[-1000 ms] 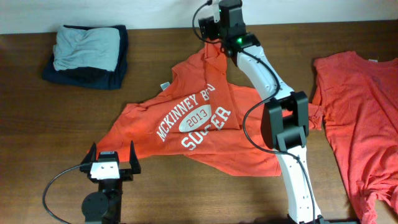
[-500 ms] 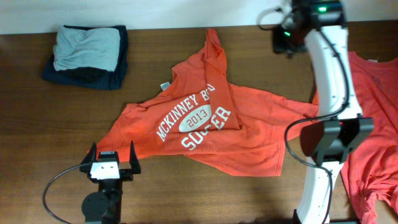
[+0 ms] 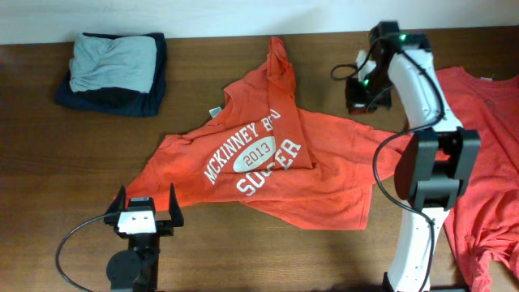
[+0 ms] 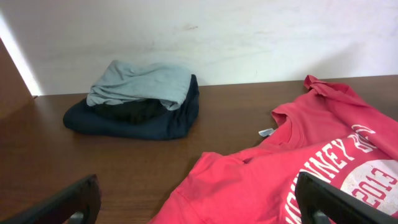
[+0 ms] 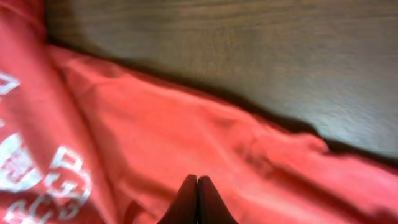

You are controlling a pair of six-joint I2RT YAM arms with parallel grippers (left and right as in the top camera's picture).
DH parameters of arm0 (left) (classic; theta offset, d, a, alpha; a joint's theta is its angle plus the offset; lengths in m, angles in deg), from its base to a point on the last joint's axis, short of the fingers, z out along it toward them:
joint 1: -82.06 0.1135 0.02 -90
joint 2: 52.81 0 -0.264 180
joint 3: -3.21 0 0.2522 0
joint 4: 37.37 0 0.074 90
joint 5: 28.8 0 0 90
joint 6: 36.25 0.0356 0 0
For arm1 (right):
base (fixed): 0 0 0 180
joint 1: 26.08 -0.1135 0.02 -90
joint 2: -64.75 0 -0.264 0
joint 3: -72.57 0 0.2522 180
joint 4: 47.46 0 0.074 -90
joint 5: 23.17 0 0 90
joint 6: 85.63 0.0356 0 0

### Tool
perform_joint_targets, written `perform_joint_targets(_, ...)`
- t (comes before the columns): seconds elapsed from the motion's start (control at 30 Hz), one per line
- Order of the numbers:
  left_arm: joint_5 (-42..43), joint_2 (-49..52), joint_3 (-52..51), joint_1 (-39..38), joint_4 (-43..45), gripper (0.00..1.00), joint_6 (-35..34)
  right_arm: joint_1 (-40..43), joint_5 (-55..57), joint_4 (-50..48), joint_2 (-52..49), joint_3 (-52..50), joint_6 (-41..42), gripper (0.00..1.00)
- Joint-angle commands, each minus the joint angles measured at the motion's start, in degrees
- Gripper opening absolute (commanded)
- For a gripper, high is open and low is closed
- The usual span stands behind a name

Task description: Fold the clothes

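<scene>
The lettered T-shirt (image 3: 268, 162) lies rumpled at the middle of the table (image 3: 203, 57), print up. Its body runs slantwise from the near-left corner up toward the far right, and one sleeve pokes toward the back edge. A second T-shirt (image 3: 478, 154) is spread at the far right. The right gripper (image 3: 365, 88) hangs over the lettered shirt's far-right border, just where cloth meets bare wood. From there nearly all of the shirt lies to its left and toward us. Its fingertips (image 5: 189, 193) are pressed together, and we see no cloth pinched between them. The left gripper (image 3: 146, 212) sits parked, spread wide, just off the near-left hem. We judge the right arm nearer to the far edge and the left arm nearer to the hem.
</scene>
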State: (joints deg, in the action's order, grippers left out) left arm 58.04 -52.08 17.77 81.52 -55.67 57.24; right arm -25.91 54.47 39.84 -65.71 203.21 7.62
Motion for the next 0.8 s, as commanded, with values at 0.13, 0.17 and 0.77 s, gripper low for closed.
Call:
perform_joint_targets(0.13,0.4,-0.3,-0.3,-0.2,-0.1,0.99,0.7,-0.5,-0.9,-8.7,-0.4,-10.3,0.5,0.04)
perform_joint_targets(0.17,0.4,-0.3,-0.3,-0.2,-0.1,0.99,0.7,-0.5,-0.6,-9.2,-0.4,-10.9,0.5,0.04)
perform_joint_targets(0.77,0.4,-0.3,-0.3,-0.2,-0.1,0.99,0.7,4.7,14.2,-11.0,-0.5,-19.1,5.5,0.04)
